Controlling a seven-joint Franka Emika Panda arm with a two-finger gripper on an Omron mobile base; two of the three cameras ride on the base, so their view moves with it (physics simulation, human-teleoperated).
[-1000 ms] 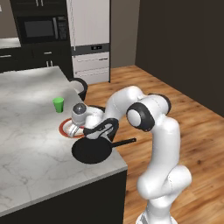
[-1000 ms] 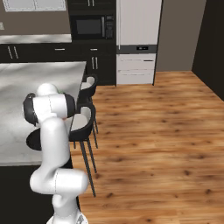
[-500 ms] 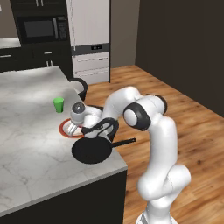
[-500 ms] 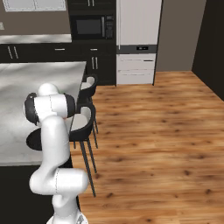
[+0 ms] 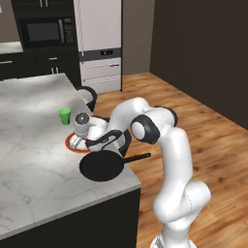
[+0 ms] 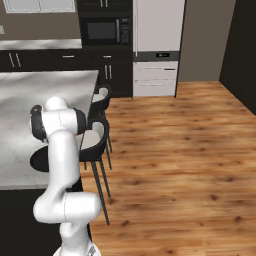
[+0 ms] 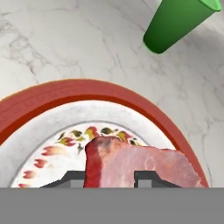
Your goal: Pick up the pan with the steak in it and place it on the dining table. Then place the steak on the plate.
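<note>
Steak (image 7: 131, 164): in the hand view it is seen between the two dark fingertips, over the white middle of the plate (image 7: 65, 94); contact with the plate cannot be told.
Claw (image 7: 107, 177): closed on the steak, with one tip showing at each side of the meat.
Cup (image 7: 177, 19): green, standing beyond the plate's red-brown rim on the marbled bench (image 7: 65, 39).
Left base view, claw (image 5: 76, 141): held low over the plate (image 5: 72, 147), the arm (image 5: 160, 145) bent down toward it.
Left base view, pan (image 5: 102, 165): set on the bench (image 5: 34, 164) near its front corner, just beside the plate, handle pointing right past the edge.
Left base view, cup (image 5: 64, 116): standing behind the plate.
Right base view: the arm (image 6: 60, 150) is seen at the bench (image 6: 30, 110) edge, with part of the pan (image 6: 39, 161) behind it and two dark stools (image 6: 96, 142) alongside.
</note>
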